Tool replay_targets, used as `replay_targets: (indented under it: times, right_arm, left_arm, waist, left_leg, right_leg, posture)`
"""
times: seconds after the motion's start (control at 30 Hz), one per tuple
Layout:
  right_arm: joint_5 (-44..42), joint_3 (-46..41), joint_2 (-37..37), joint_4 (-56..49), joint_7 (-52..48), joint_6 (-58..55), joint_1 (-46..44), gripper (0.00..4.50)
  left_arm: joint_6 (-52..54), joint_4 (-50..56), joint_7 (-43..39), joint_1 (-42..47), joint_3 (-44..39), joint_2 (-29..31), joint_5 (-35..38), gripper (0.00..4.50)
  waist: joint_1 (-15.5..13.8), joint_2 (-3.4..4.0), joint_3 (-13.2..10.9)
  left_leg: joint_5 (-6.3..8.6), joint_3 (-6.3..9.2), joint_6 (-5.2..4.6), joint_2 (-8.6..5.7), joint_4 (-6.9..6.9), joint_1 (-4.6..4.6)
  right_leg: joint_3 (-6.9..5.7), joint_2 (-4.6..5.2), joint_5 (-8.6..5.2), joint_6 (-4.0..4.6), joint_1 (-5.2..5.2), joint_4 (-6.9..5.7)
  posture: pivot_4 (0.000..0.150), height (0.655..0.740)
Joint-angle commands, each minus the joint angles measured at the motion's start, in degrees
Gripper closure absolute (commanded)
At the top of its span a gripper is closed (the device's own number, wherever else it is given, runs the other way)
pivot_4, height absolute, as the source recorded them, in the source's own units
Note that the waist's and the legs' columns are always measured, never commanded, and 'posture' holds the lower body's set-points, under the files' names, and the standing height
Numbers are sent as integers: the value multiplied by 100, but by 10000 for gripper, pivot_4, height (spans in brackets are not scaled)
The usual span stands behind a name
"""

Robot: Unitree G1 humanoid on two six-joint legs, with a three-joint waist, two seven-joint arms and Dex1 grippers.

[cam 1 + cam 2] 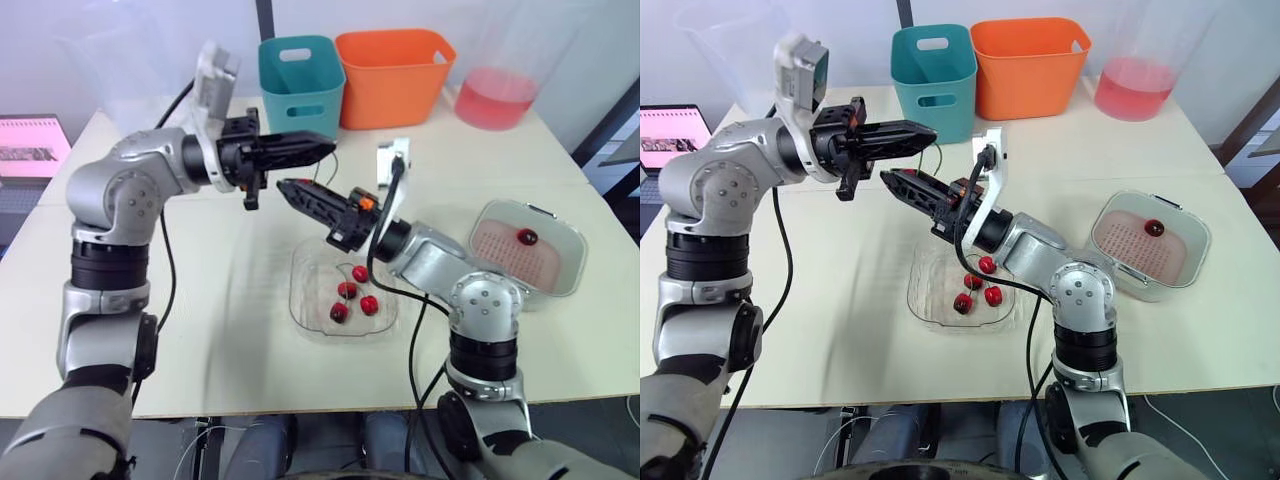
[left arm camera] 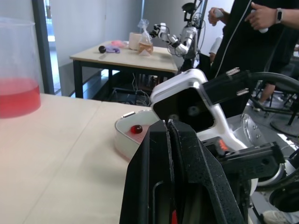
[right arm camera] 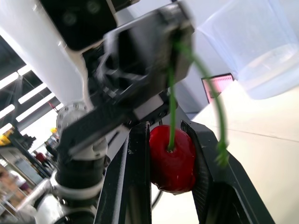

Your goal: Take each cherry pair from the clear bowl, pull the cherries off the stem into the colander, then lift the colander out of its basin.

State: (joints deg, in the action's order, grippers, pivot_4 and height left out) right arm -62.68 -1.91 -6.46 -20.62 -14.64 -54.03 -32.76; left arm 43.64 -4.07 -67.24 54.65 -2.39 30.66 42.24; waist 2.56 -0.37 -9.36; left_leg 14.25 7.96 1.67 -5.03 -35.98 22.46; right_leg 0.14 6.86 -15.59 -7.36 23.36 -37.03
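My left gripper point(image 1: 324, 150) is clenched on the green stem point(image 3: 171, 93), above the table. My right gripper point(image 1: 285, 187), just beneath it, grasps the held cherry point(image 3: 172, 161). The clear bowl point(image 1: 305, 275) has four loose cherries point(image 1: 369, 304). Far right, the colander point(image 1: 500, 248) in its basin has a lone cherry point(image 1: 527, 237).

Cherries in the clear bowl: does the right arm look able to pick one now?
Probably not yet. The right end effector is shut on a cherry whose stem the left end effector pinches. The clear bowl sits open close by, so nothing else blocks it.
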Motion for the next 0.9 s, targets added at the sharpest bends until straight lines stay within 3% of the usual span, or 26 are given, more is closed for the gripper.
replay_targets:
  times: [0.03,0.23,0.43,0.6,0.73,0.9]
  right_arm:
    - [281,488,-208,-251,-196,-100,147,39363]
    - [917,984,-611,-291,-435,-25,235,39363]
    - [969,875,-662,-371,-552,-22,277,39363]
    - [534,-102,-1462,-727,-684,-122,462,39363]
    - [302,-1348,-2571,-739,-796,-169,797,39363]
    - [1204,-2533,-4047,-60,-1357,358,1552,39363]
  left_arm:
    - [-162,91,1,254,-158,37,29,45000]
    - [-150,85,4,262,-173,26,44,45000]
    - [-153,129,-21,197,-148,55,14,45000]
    - [-316,167,-63,6,-61,164,-184,45000]
    - [-439,218,-155,-275,19,259,-308,45000]
    - [-628,189,-281,-537,157,305,-475,45000]
  waist:
    - [0,0,0]
    - [-2,0,0]
    - [-4,-1,0]
    - [-36,-1,0]
    - [-95,-1,0]
    - [-182,-4,-2]
  left_leg:
    - [0,0,0,0,0,0]
    - [0,-1,-1,-1,-1,0]
    - [0,-1,0,-1,-2,0]
    - [1,0,-1,-1,-4,0]
    - [14,-1,-24,-1,-3,1]
    - [17,-14,-30,-4,-3,1]
  right_leg:
    - [0,0,0,0,0,0]
    - [2,0,0,0,0,0]
    - [2,0,0,0,-1,0]
    - [2,2,0,0,-6,6]
    - [1,4,0,0,-10,12]
    - [2,2,0,0,-13,19]
  posture:
    - [1500,7400]
    - [1500,7400]
    - [1500,7400]
    - [1500,7400]
    - [1500,7400]
    - [1500,7400]
